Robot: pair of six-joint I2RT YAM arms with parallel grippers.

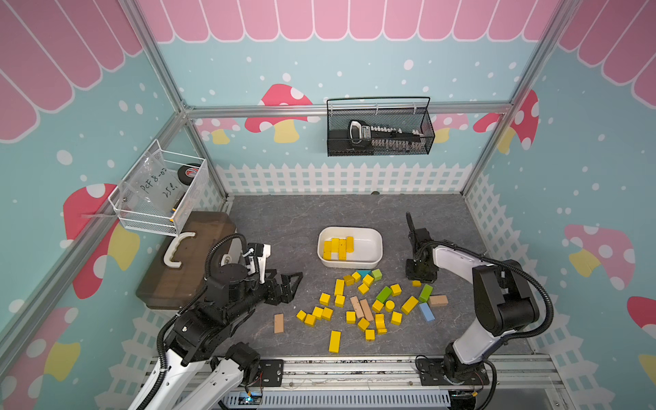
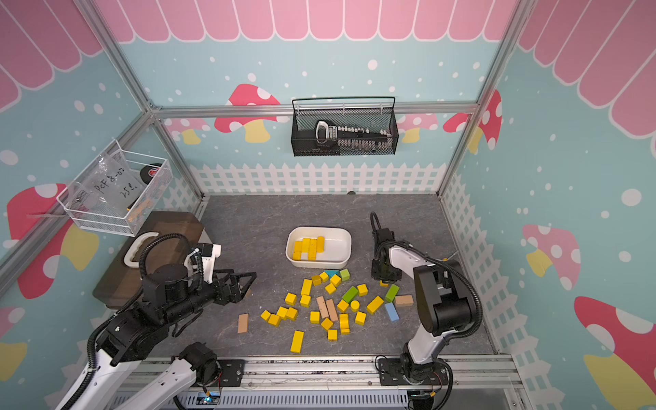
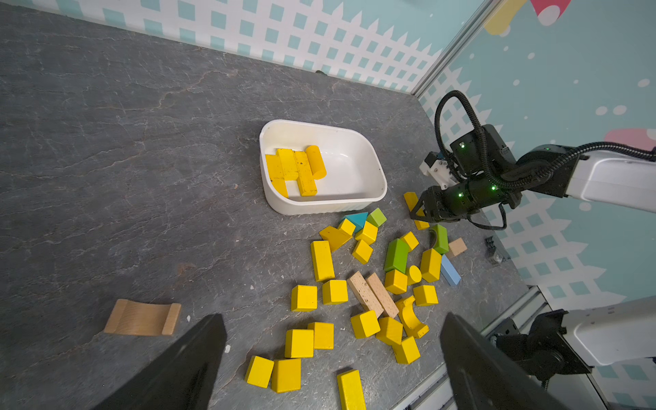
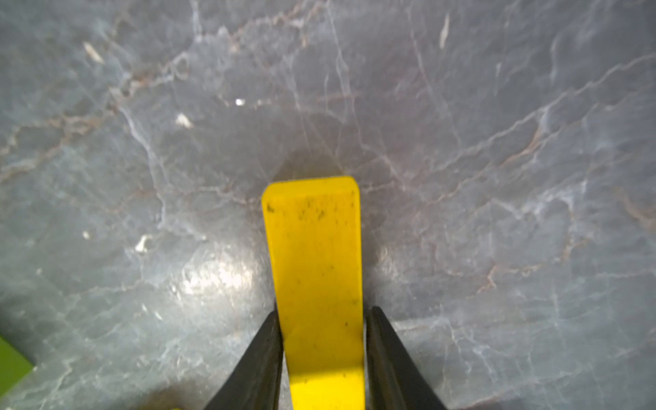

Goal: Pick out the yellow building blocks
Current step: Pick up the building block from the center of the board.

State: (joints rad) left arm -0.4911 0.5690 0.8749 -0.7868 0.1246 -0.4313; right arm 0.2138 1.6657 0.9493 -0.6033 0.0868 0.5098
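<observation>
The grey table [image 1: 284,220] carried the whole job. Towards its far middle stood the white tub [image 1: 349,264], which, judging by its contents, served as the collecting point.

The left gripper [image 1: 295,285] hung over the near-left part of the table. Its jaws were spread wide with nothing between them, and it was well apart from every block. The right gripper [image 4: 323,310] was down at the right edge of the pile, to the right of the tub and slightly nearer.

Done: a handful of sorted yellow blocks [image 1: 339,246], mostly bars plus one cylinder, lay in the left half of the tub.

Left: some twenty loose yellow blocks [image 1: 324,299] lay scattered on the table on the near side of the tub. They were mixed with green blocks [image 1: 384,294], tan blocks [image 1: 362,308] and a blue block [image 1: 426,312]. Judged on count, the task was well under halfway.

Under way: the right wrist view showed the right gripper's jaws closing on both long sides of a yellow bar [image 4: 316,248]. Whether the bar had left the table could not be told. The step was judged to be the grasp, with the carry to the tub not yet done.
</observation>
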